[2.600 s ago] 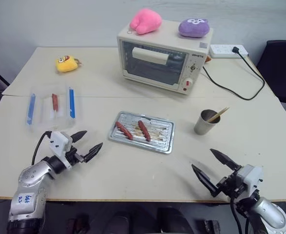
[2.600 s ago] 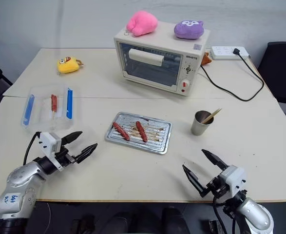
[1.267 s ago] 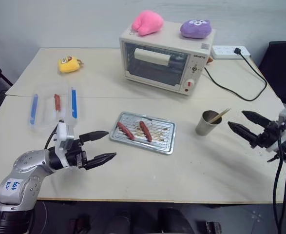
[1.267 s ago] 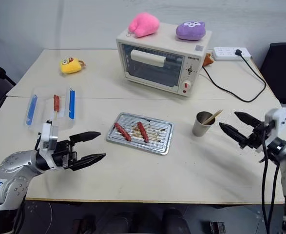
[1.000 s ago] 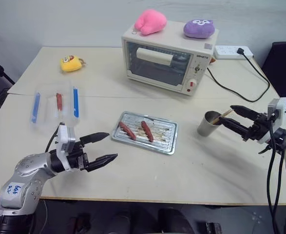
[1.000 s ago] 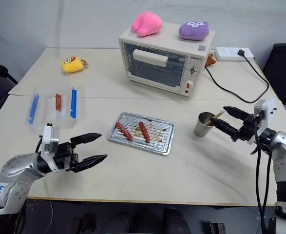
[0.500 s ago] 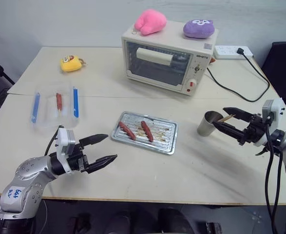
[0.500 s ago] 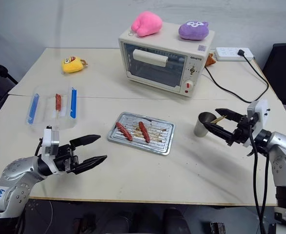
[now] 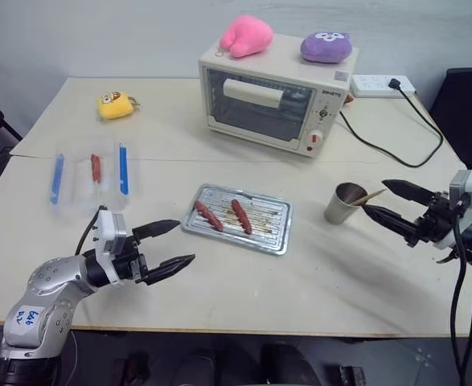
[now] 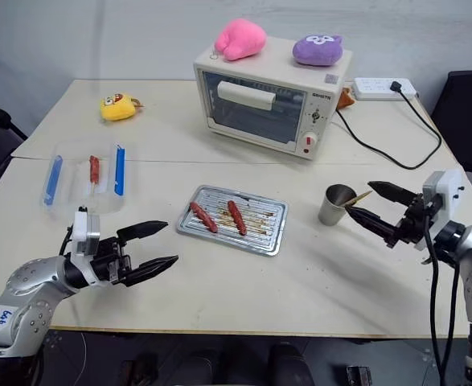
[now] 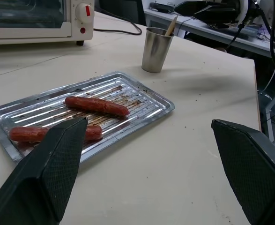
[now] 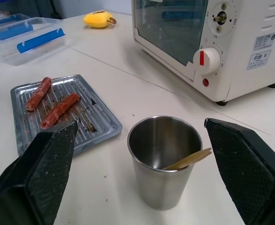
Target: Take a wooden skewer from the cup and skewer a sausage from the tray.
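The grey metal cup (image 9: 347, 203) stands right of the silver tray (image 9: 277, 244). Two wooden skewers lean inside it, their ends over the rim. Two glossy reddish-brown sausages (image 9: 207, 215) (image 9: 240, 215) lie side by side on the tray's ridged bottom. My right gripper (image 9: 374, 195) is open and level, with its tips just right of the cup and holding nothing. In the right wrist view the cup (image 12: 164, 159) sits ahead between the spread fingers. My left gripper (image 9: 186, 241) is open and empty, hovering left of the tray and pointing toward it.
A cream toaster oven (image 9: 276, 96) carries a pink and a purple plush toy at the back. A clear box with blue clips (image 9: 89, 170) is at the left, with a yellow plush (image 9: 116, 104) behind it. A power strip (image 9: 378, 83) and its black cable (image 9: 380, 149) run behind the cup.
My right gripper has moved up and in beside the cup, still open. The left gripper has risen and turned.
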Robot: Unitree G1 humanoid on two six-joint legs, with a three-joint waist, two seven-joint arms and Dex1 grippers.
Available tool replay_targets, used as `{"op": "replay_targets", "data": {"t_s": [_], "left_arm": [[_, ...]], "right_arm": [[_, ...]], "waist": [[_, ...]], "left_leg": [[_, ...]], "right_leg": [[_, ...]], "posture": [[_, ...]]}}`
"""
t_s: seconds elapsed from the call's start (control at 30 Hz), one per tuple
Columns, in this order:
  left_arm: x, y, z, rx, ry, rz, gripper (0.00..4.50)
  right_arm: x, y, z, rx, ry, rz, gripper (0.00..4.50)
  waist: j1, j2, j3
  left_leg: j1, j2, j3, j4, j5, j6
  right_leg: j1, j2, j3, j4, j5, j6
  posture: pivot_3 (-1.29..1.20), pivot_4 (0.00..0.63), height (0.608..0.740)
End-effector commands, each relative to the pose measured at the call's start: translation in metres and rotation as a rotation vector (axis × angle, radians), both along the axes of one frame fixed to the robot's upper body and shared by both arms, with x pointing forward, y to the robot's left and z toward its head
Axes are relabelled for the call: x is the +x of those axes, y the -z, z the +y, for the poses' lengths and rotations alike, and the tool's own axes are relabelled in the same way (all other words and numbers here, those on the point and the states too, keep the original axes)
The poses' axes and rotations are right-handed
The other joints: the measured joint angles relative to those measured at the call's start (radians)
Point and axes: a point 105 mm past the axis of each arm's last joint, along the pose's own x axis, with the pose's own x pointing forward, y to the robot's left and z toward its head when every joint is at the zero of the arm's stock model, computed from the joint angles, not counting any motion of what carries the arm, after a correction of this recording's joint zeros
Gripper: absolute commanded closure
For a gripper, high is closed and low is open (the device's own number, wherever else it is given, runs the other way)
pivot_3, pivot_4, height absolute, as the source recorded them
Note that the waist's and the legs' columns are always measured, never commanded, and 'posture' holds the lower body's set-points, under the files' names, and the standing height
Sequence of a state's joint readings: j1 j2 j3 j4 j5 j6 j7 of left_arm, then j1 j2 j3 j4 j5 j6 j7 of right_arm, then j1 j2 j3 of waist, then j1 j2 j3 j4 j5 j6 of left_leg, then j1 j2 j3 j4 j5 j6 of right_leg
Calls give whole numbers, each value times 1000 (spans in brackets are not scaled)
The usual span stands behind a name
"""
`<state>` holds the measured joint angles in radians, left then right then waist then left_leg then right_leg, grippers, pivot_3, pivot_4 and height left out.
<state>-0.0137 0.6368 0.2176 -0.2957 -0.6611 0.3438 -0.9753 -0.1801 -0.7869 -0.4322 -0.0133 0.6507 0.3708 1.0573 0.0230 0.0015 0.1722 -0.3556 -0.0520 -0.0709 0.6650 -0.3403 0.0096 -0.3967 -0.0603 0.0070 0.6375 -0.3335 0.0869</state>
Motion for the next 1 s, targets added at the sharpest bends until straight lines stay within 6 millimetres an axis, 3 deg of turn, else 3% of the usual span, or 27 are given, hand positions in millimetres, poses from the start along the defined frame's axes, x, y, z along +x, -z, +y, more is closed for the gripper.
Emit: {"op": "replay_targets", "data": {"t_s": [0.03,0.77,1.0], "left_arm": [[0,-3,1,4,2,-26,25],[0,-1,4,11,-12,-21,25],[1,0,3,8,-19,-23,25]], "right_arm": [[-7,-16,-2,-18,-3,-60,0],[-1,-5,17,-19,-111,-7,0],[9,-18,1,-28,-38,-80,0]], "waist": [[0,0,0],[0,0,0],[-1,0,0]], "left_leg": [[0,0,0,0,0,0],[0,0,0,0,0,0],[0,0,0,0,0,0]], "right_leg": [[0,0,0,0,0,0],[0,0,0,-1,0,0],[0,0,0,-1,0,0]], "posture": [[0,150,740],[0,150,740],[0,150,740]]}}
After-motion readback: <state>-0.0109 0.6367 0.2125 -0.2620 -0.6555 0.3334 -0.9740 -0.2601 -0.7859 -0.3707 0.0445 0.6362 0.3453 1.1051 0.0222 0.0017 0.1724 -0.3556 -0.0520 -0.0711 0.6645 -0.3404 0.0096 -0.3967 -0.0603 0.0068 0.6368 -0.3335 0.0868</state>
